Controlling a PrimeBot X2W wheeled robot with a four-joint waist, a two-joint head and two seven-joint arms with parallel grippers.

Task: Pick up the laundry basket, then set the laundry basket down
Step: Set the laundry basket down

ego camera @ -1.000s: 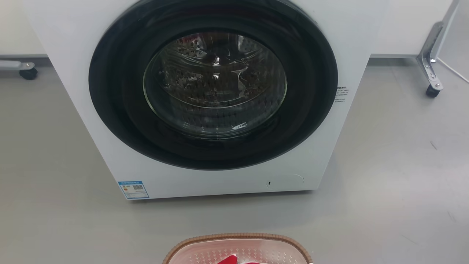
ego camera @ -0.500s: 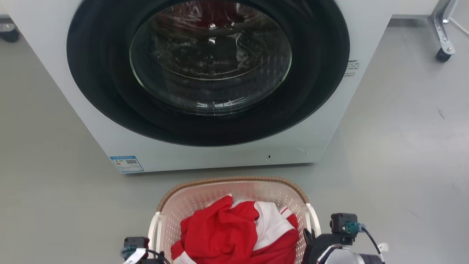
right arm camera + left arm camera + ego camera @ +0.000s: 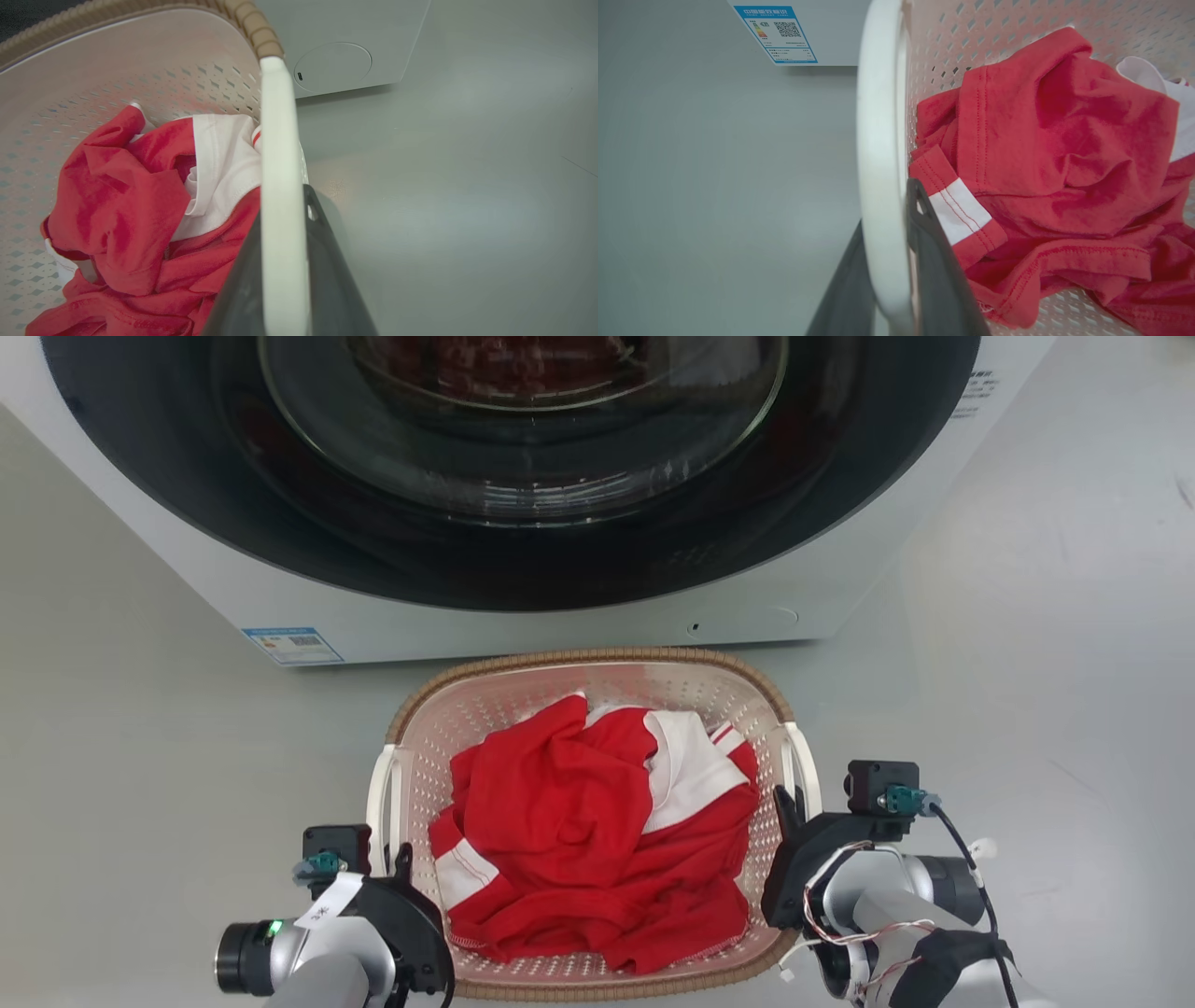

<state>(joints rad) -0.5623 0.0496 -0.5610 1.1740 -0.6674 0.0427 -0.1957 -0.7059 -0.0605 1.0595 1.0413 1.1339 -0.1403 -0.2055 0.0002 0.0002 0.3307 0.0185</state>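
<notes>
Clenching the handles point(image 3: 803, 756), left fingers point(image 3: 934, 270) and right fingers point(image 3: 328, 273) hold laundry basket point(image 3: 597, 659) near washer point(image 3: 467, 631)

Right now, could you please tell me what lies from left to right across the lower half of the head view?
The left hand → left basket handle → red-and-white garment → right basket handle → right hand.

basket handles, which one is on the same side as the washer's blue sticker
The left handle: the blue sticker on the washer sits just beyond it. The right handle lines up with the round cover at the other corner.
</notes>
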